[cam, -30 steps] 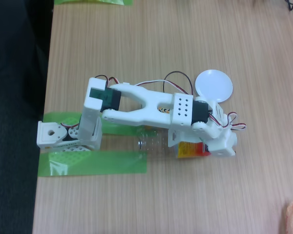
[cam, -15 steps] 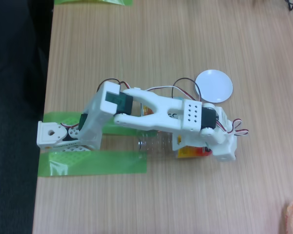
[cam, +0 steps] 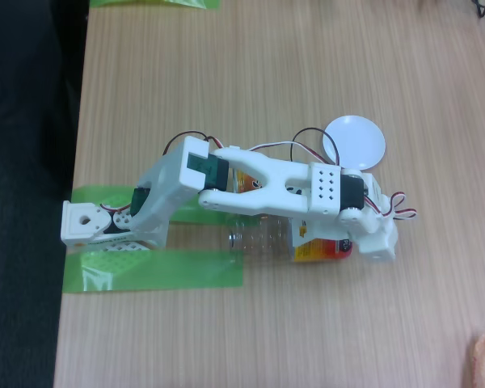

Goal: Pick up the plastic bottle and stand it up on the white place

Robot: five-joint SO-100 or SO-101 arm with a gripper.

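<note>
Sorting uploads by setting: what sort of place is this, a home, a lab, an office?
Probably an office or hobby workbench: a wood-grain table, the white arm's base fixed down with green tape, and a small white plate set out as a target.

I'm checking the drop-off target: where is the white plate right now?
In the fixed view the white plate sits on the wooden table, right of centre, just above the arm's wrist and apart from the plastic bottle lying below the arm.

White 3D-printed arm (cam: 267, 182) seen in fixed view; dark green-black servo blocks set at the joints. A grid of small dark holes is seen on the forearm plate. Red, black and white cables are looped along links and past the wrist. Base (cam: 89, 222) white, perforated.
</note>
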